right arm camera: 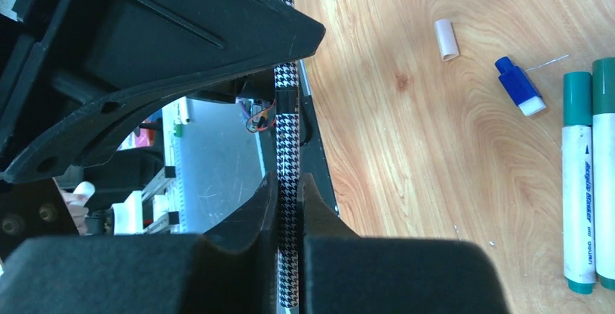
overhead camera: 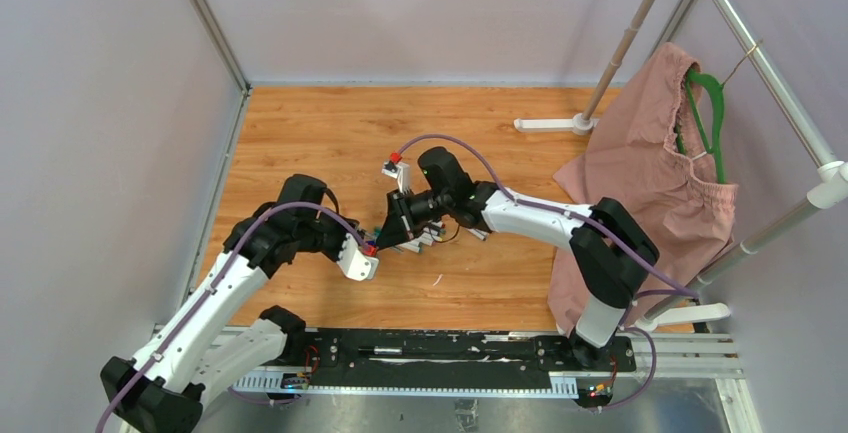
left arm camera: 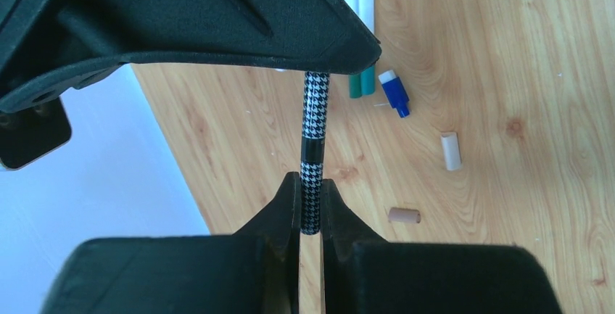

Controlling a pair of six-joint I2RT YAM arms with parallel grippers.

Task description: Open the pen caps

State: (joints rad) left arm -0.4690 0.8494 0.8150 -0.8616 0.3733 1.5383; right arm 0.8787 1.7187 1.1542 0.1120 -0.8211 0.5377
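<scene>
Left gripper (left arm camera: 310, 209) pinches one end of the houndstooth pen (left arm camera: 315, 111), held above the table (overhead camera: 320, 133), its long axis running straight across into the right gripper (right arm camera: 288, 198), clamped on the other end. A blue cap (left arm camera: 394, 93) lies loose on the wood.

the left arm (overhead camera: 215, 298) rises from the near left corner of the table (overhead camera: 300, 133) and bends right, while the right arm (overhead camera: 560, 223) rises from the near right and bends left, so the wrists face each other near the table's middle. the left gripper (left arm camera: 310, 183) and right gripper (right arm camera: 286, 180) each pinch tight on opposite ends of one thin houndstooth pen (left arm camera: 314, 111).
</scene>
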